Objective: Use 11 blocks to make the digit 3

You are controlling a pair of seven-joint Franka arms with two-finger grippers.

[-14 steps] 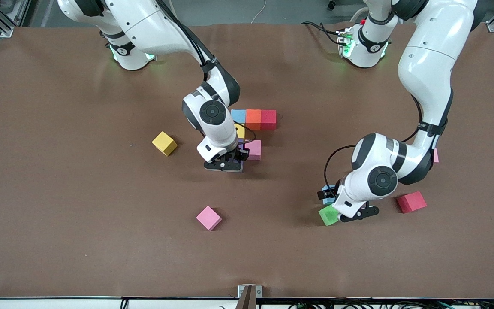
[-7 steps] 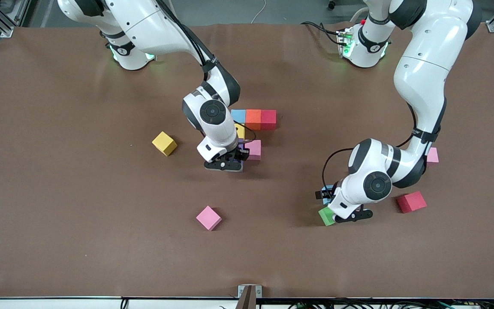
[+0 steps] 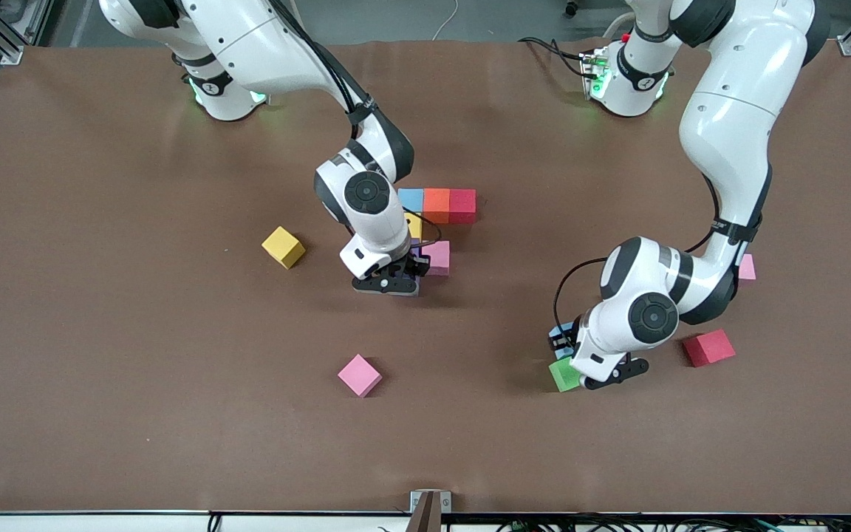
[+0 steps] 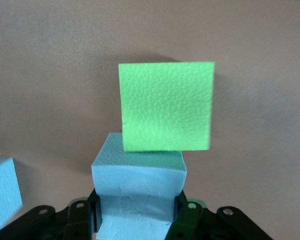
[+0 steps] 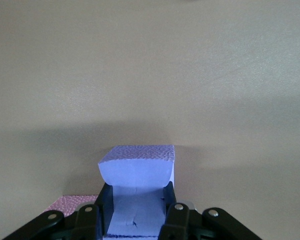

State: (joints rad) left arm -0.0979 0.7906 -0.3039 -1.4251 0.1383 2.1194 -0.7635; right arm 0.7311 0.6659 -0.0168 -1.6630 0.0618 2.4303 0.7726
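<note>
My brown matte table cover (image 3: 137,332) is evenly and brightly lit from above, with no glare on it. Soft, short shadows pool under my two white glossy robot arms, and the small foam cubes cast faint ones in differing directions. The arm shells carry mild highlights. My left wrist view is sharp on the bright green textured cube (image 4: 166,106), which throws a dim shadow toward twelve o'clock. In my right wrist view a broad soft shadow band crosses the tabletop.

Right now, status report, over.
Left end effector shut on light blue foam cube, green foam cube touching. Right end effector shut on purple foam cube.
</note>
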